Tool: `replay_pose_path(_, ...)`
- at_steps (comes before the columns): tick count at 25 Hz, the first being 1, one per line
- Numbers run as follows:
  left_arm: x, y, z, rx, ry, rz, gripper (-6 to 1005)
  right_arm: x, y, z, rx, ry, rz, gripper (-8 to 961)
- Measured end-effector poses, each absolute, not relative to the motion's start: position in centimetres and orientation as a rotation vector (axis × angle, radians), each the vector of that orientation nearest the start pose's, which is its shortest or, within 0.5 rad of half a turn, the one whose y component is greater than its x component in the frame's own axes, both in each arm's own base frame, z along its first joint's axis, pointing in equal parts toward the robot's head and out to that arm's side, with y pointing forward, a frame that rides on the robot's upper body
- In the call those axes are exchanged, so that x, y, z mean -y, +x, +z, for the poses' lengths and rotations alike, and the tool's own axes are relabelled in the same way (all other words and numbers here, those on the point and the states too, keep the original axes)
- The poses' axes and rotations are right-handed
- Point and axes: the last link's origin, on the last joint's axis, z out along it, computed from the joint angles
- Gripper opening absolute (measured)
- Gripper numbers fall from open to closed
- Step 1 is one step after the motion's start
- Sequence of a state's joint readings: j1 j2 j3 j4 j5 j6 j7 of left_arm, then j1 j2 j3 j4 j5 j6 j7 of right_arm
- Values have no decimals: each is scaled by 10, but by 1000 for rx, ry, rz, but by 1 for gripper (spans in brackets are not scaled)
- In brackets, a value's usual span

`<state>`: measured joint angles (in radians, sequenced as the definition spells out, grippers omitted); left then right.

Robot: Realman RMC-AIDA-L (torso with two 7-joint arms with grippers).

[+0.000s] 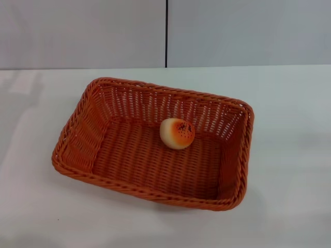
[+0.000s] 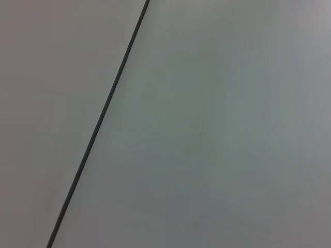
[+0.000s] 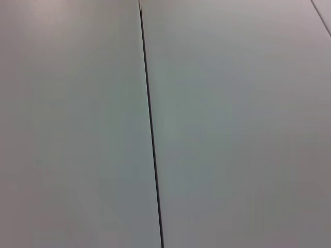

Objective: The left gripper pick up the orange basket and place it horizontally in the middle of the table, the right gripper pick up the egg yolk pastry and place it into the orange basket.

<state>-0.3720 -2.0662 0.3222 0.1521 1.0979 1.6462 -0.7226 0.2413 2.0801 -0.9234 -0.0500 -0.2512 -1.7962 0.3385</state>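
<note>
The orange basket (image 1: 155, 186) rests on the white table (image 1: 289, 155) near its middle, long side running left to right and turned slightly. Inside it, toward the far wall, lies the egg yolk pastry (image 1: 177, 133), a small round bun with a browned, speckled top. No gripper appears in the head view. Both wrist views show only plain grey panels with a thin dark seam (image 2: 98, 124) (image 3: 151, 129), and no fingers.
A grey panelled wall (image 1: 83, 31) with a vertical dark seam stands behind the table's far edge. Bare white tabletop surrounds the basket on all sides.
</note>
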Motion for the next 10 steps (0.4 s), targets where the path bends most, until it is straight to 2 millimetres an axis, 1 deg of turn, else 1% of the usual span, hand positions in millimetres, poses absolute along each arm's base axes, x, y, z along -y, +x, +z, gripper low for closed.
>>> replay_pose_path(10,-294,-327,72,465,-1430,-1249,592,-229,358,85,-269,-1114,955,595)
